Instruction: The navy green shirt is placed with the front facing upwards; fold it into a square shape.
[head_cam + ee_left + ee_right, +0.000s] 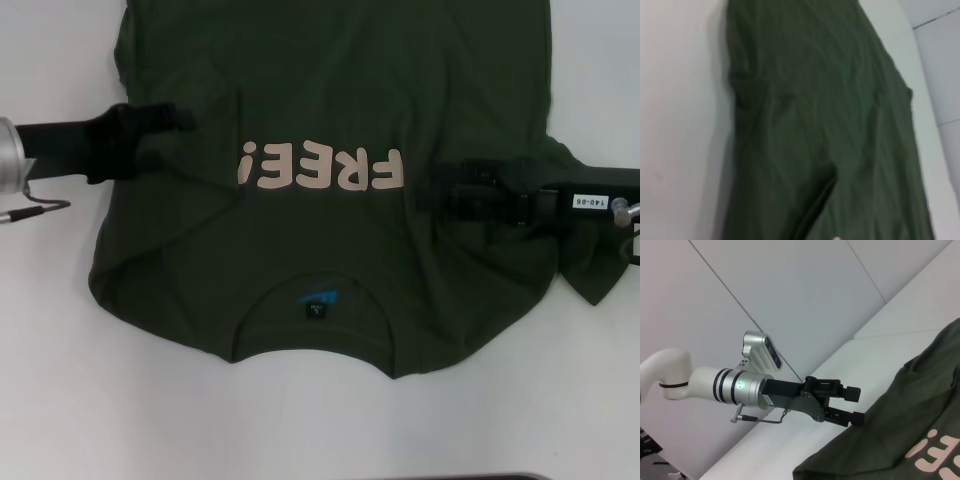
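The navy green shirt (330, 90) lies spread on the white table (100, 400), front up. Its pink "FREE!" lettering (320, 168) and blue neck label (315, 298) point toward me. In the left wrist view, plain shirt cloth (815, 125) fills the middle of the frame. My left gripper (180, 120) hovers over the shirt's left edge; the right wrist view shows this gripper (855, 405) open with nothing between its fingers, just at the edge of the shirt (910, 425). My right gripper (440, 192) hovers higher over the shirt, right of the lettering. The right sleeve (590, 270) sticks out under that arm.
Bare white table surrounds the shirt on the left, right and near sides. A dark strip (480, 476) runs along the table's near edge. Grey wall panels (790, 290) stand behind the table on the left arm's side.
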Robot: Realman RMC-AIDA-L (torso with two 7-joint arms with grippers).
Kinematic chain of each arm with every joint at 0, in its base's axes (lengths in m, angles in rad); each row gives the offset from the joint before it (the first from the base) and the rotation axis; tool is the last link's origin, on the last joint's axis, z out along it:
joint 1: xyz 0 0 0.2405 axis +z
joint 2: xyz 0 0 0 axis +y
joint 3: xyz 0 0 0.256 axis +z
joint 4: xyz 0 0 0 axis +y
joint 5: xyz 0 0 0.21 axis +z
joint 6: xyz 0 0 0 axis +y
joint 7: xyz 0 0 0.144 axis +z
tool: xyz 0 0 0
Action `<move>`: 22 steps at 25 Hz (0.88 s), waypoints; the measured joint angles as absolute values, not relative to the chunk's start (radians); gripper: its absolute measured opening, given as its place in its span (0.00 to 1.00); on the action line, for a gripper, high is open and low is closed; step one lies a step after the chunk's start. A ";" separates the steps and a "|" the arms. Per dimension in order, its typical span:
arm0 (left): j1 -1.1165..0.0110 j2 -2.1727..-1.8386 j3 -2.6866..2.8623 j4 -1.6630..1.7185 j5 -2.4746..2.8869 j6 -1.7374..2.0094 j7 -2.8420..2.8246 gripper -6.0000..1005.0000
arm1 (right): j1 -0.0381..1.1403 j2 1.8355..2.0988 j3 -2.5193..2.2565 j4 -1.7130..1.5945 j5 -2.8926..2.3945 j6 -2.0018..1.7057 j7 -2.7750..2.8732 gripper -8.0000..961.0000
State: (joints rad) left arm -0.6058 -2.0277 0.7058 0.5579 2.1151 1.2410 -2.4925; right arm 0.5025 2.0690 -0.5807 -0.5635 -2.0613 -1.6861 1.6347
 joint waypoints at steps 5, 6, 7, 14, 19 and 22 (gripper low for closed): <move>-0.611 -2.039 0.758 0.551 2.123 1.169 -2.513 0.86 | 0.500 2.067 -0.581 -0.568 -2.062 -1.684 1.624 0.85; -0.614 -2.041 0.769 0.550 2.124 1.160 -2.519 0.86 | 0.501 2.067 -0.581 -0.568 -2.062 -1.683 1.624 0.85; -0.615 -2.042 0.780 0.550 2.124 1.148 -2.527 0.86 | 0.503 2.066 -0.581 -0.568 -2.062 -1.681 1.623 0.85; -0.625 -2.045 0.808 0.543 2.125 1.110 -2.538 0.86 | 0.513 2.063 -0.581 -0.568 -2.062 -1.667 1.623 0.85; -0.628 -2.050 0.809 0.538 2.125 1.097 -2.539 0.86 | 0.514 2.063 -0.580 -0.568 -2.062 -1.661 1.623 0.85; -0.631 -2.055 0.810 0.538 2.125 1.096 -2.539 0.86 | 0.514 2.063 -0.580 -0.568 -2.062 -1.661 1.623 0.85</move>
